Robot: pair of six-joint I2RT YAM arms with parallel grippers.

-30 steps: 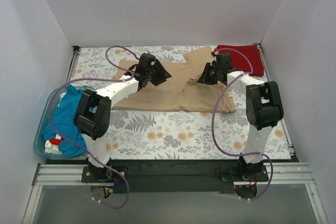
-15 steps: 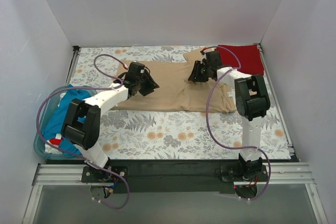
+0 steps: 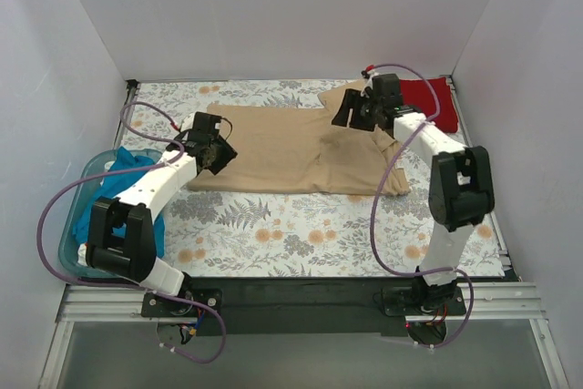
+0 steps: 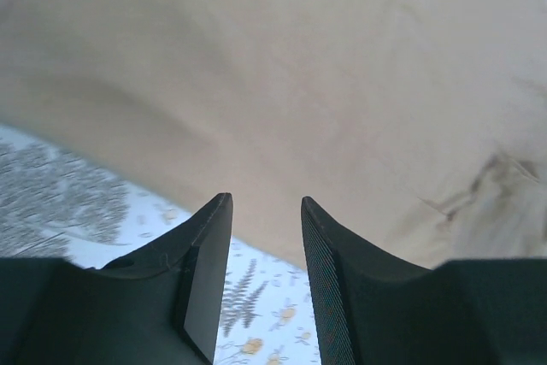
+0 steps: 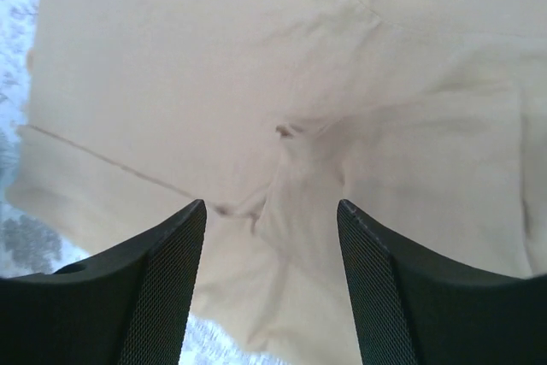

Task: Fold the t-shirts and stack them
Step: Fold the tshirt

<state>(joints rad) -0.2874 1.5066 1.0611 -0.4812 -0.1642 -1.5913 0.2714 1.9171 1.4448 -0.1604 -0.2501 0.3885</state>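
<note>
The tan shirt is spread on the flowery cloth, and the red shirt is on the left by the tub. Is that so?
Not quite. The top view shows the red shirt in the far right corner, away from the tub. The tan shirt is spread on the flowery cloth.
</note>
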